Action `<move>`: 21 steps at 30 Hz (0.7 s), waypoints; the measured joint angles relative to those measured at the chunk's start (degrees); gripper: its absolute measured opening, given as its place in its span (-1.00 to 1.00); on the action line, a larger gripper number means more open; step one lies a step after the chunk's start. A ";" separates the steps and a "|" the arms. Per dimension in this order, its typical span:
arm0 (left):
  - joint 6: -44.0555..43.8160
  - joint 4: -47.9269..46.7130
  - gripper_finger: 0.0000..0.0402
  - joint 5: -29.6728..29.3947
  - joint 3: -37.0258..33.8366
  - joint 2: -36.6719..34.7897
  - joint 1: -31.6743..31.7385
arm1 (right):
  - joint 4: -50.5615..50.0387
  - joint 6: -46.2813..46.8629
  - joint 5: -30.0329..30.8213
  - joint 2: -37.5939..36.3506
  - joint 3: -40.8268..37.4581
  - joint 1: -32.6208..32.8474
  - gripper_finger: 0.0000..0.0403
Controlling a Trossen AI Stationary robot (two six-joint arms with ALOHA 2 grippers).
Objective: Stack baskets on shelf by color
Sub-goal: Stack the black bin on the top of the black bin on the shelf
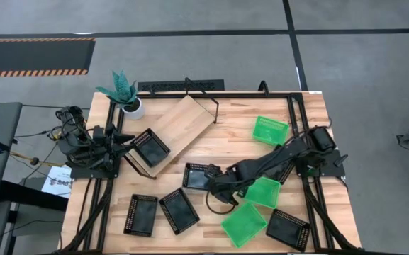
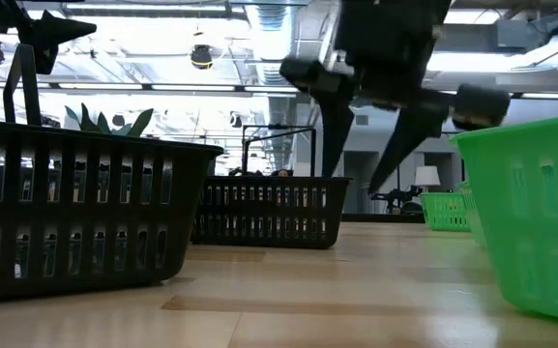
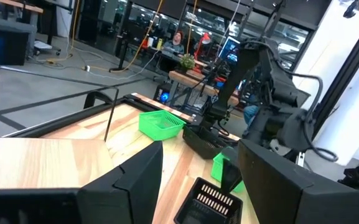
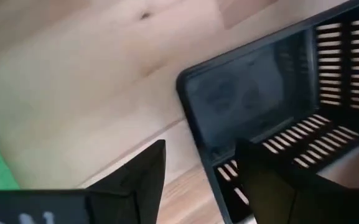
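Observation:
The shelf is a light-wood board on a black wire frame at the table's far left, with one black basket on its near end. My right gripper hangs open, fingers pointing down, at the near right corner of another black basket in mid-table. In the right wrist view one finger is over the basket's inside and the other is outside its wall; no touch shows. My left gripper waits open beside the shelf's basket. Three green baskets lie on the right.
More black baskets rest flat at the near edge and near right corner. A potted plant stands at the far left corner. Bare wood lies between the shelf and the far green basket.

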 joint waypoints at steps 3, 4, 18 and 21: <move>0.00 0.00 -0.01 0.00 0.00 0.00 0.02 | 2.21 0.29 0.04 0.88 0.18 -0.43 0.02; 0.00 0.00 -0.01 0.00 0.00 0.00 0.01 | 1.88 0.40 -0.05 1.33 0.18 -0.53 -0.01; -0.98 0.02 -0.01 0.02 -0.01 0.00 0.00 | -1.08 13.33 -0.29 2.96 1.37 -0.52 -0.94; -0.91 0.25 -0.01 0.02 0.00 0.00 0.02 | -3.21 18.47 -0.24 1.09 3.91 -0.59 -0.90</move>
